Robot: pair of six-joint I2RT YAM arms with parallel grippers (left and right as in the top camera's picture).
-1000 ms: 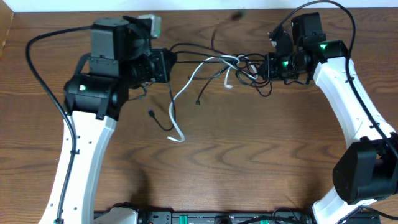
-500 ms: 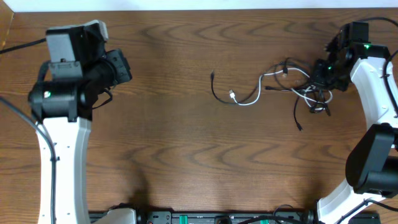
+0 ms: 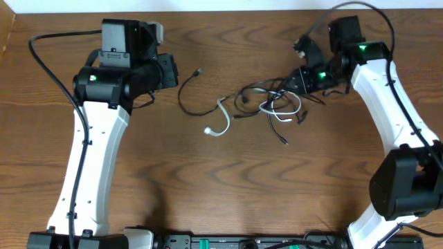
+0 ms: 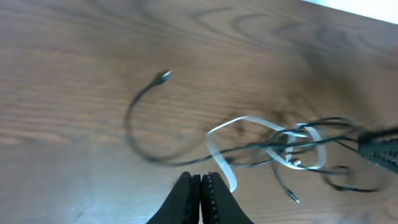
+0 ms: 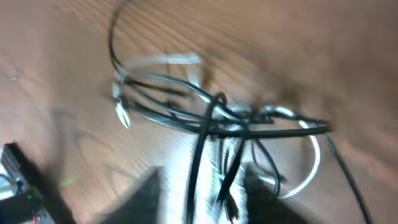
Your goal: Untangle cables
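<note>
**A:** What do we see at the jaws?

**B:** Our left jaws are pressed together with nothing between them, hanging above the tabletop (image 3: 228, 194). In the left wrist view a black cable (image 4: 129, 124) loops at their 11 o'clock. The white cable (image 4: 219, 155) curls in toward their 1 o'clock, and no cable touches them.

**A:** And the right jaws?

**B:** The right wrist view is blurred. Strands of the tangle (image 5: 217, 121) run into the gap of our right jaws, but the jaws stand apart.

**A:** Where are the cables?

**B:** From overhead, the knot hangs above the tabletop at 8 o'clock from the right jaws. A black cable's loose loop trails off at the knot's 9 o'clock, near the left jaws. The white cable's free end hooks out at the knot's 8 o'clock.

**A:** How many of each?

**B:** We count at least three cables, several black and one white, and two arms: the left arm (image 3: 93, 159) and the right arm (image 3: 387, 104).
</note>
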